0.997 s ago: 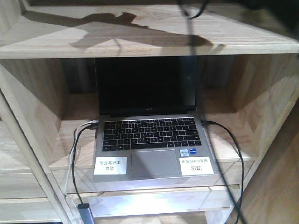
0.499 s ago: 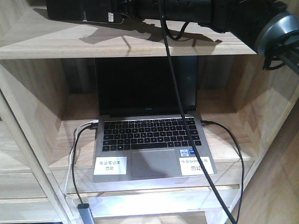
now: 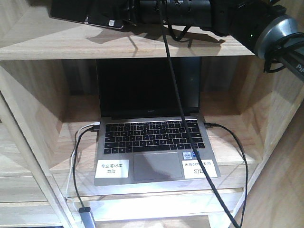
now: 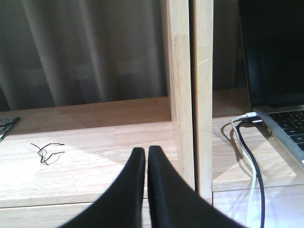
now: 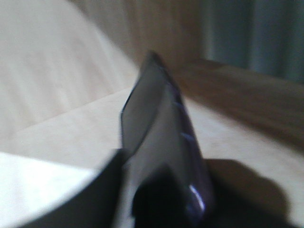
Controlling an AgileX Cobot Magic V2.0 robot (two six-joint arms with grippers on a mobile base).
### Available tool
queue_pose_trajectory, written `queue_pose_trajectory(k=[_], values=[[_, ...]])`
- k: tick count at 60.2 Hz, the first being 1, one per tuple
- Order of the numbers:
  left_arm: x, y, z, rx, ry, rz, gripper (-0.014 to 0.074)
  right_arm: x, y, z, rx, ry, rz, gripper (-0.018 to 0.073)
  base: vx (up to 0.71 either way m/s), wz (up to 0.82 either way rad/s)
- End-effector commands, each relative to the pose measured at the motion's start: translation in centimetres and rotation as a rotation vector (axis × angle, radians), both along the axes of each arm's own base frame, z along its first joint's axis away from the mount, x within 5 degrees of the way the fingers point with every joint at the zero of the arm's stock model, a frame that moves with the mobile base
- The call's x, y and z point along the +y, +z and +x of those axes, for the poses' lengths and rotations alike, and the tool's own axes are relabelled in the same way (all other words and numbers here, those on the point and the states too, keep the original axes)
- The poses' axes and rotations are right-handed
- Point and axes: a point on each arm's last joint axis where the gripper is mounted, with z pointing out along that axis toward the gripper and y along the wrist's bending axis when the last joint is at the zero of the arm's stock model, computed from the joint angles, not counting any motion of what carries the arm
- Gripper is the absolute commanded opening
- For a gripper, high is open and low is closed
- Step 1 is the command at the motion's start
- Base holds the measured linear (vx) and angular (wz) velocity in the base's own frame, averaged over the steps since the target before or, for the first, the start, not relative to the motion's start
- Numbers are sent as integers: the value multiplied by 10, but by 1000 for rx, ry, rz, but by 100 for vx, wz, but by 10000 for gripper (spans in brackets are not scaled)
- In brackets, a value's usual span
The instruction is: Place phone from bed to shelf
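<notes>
The right hand (image 3: 130, 13), clamped on the thin glossy black rectangular phone (image 3: 88, 14), holds it out ahead over the light natural-wood shelf's (image 3: 142, 45) upper board, so placing looks underway: next lower, release; the left hand (image 4: 142, 164) is closed, empty.

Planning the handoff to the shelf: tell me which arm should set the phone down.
Right. The right gripper already holds the phone over the shelf's top board. The left gripper is shut, empty, and lower beside the laptop.
</notes>
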Motion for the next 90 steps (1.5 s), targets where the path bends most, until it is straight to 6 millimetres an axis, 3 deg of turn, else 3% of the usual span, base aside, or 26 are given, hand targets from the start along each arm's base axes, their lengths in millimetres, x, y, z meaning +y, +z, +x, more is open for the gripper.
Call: queue_pose_trajectory(k=[1,13,23,40,57,69,80,90], values=[[0,15,-1,-105,3,-7,1,-11,39,-11,-91,-56,71,450,0,0],[0,15,-1,-105,3,-7,1,-13,39,-8,-111,-87,52,586,0,0],[0,15,-1,-105,3,-7,1,-13,40,-9,-103,-90,47,585,0,0],[0,15,-1,-105,3,-7,1,-21,61,-24,-99,-99,74,549,0,0],[0,15,-1,-105,3,-7,1,-41,80,-44,-55,-128,0,420,0,0],[0,15,-1,-105,3,-7,1,-59,94,-63,-47,-129,-12,272,0,0],[0,15,-1,-105,3,-7,1,-78,97,-96,-107,-195,-22,91,0,0],[0,15,-1,-105,3,-7,1,-99,86,-128,-129,-301,-7,-15,0,0]])
